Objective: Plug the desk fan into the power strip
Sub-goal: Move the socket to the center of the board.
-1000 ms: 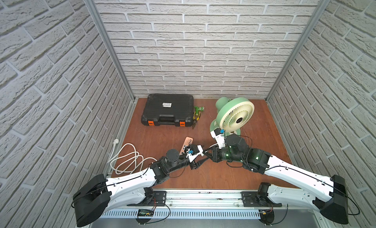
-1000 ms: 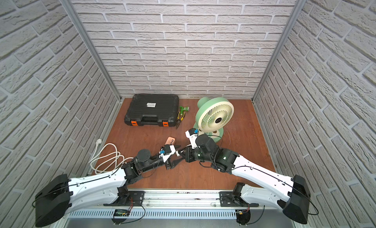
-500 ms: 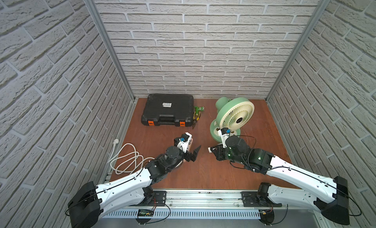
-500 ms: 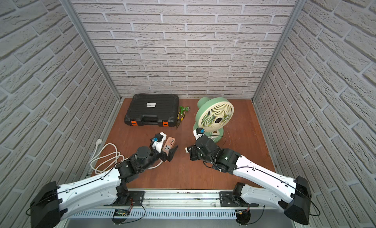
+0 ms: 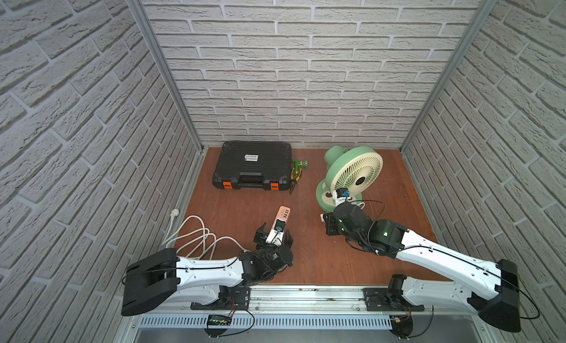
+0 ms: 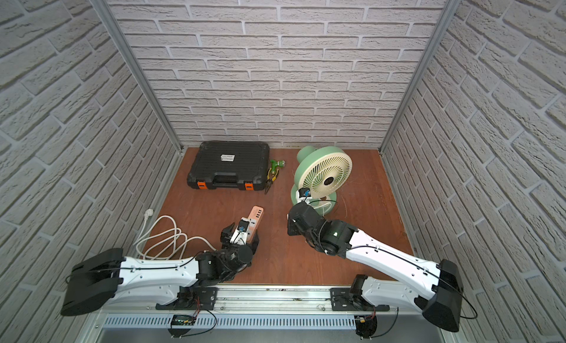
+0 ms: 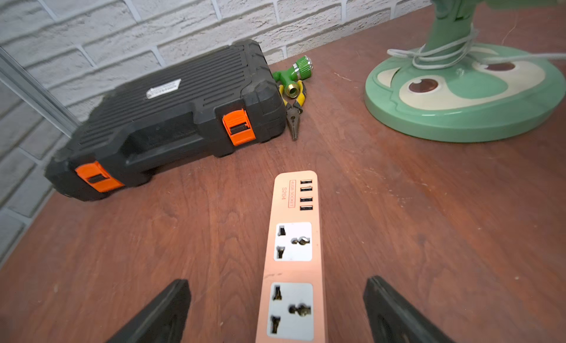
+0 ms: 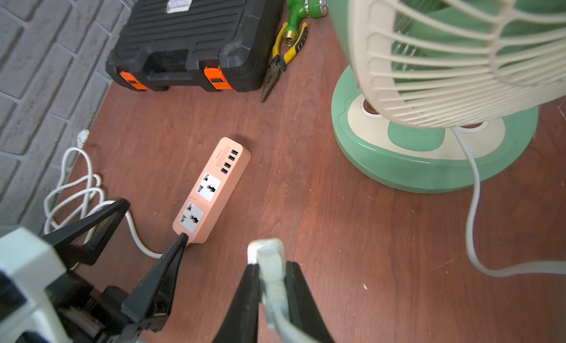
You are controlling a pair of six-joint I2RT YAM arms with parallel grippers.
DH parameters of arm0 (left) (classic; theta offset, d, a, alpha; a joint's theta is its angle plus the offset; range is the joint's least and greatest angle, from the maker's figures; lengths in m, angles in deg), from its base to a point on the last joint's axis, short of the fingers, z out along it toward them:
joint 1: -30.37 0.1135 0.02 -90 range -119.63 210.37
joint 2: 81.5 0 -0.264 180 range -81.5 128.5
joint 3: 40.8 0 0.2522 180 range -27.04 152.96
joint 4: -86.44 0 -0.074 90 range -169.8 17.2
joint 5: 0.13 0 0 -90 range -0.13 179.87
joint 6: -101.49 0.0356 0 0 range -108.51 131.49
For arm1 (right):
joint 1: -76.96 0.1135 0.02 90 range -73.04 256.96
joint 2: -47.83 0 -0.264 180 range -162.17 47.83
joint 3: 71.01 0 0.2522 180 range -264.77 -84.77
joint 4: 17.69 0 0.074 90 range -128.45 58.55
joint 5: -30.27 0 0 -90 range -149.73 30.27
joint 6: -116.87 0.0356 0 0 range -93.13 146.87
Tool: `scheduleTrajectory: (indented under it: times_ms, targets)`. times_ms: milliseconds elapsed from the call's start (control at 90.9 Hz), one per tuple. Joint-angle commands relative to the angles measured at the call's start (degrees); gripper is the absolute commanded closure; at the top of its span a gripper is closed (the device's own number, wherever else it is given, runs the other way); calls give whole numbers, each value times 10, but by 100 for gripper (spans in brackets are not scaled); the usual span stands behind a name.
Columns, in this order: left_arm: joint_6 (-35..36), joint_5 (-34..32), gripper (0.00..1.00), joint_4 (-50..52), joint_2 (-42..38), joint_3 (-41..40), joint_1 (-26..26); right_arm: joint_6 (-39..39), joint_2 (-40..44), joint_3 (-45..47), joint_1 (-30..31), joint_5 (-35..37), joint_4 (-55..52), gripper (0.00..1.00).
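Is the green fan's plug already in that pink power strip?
Out. Both white sockets on the salmon-pink rectangular power strip are empty; the small white plug is pinched in the right gripper, apart from it.

You're looking into a narrow booth closed on 3 sides by pale grey brick-pattern panels: a back wall, a left wall and a right wall. 2 aluminium posts mark the back corners, the left post and the right post. The floor is a reddish-brown wood-grain board with fine pale scratches. Along its near edge you have a bare metal rail, with a slotted vent strip just below. The light is soft and even, and shadows are faint.
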Motion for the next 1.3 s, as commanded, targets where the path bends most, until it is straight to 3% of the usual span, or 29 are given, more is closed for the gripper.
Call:
scheduleTrajectory:
  times_ms: [0,121,297,363,484,638,781,990,1144,1287]
  targets:
    - [-2,-112,13,-1,54,52,-12,-5,-43,-52,15,50,-51,97]
    - [-62,-94,2,108,90,108,24,-2,-67,-84,32,83,-79,97]
    - [-57,96,2,96,2,71,151,-6,-37,-47,43,63,-10,97]
    - [-28,153,2,64,-68,32,157,-4,-35,-41,46,51,8,97]
    - [-43,213,2,68,-182,-18,158,7,-55,-52,54,47,-1,97]
    - [-42,262,2,105,-227,-36,155,19,-66,-42,57,34,22,97]
    - [-70,305,2,147,-190,-14,161,17,-66,-45,57,31,32,97]
    - [-133,413,2,150,-20,45,232,12,-68,-51,56,22,38,97]
    - [-146,422,2,111,72,77,232,22,-67,-38,54,15,44,97]
    - [-161,423,2,105,103,85,232,29,-61,-24,54,11,48,97]
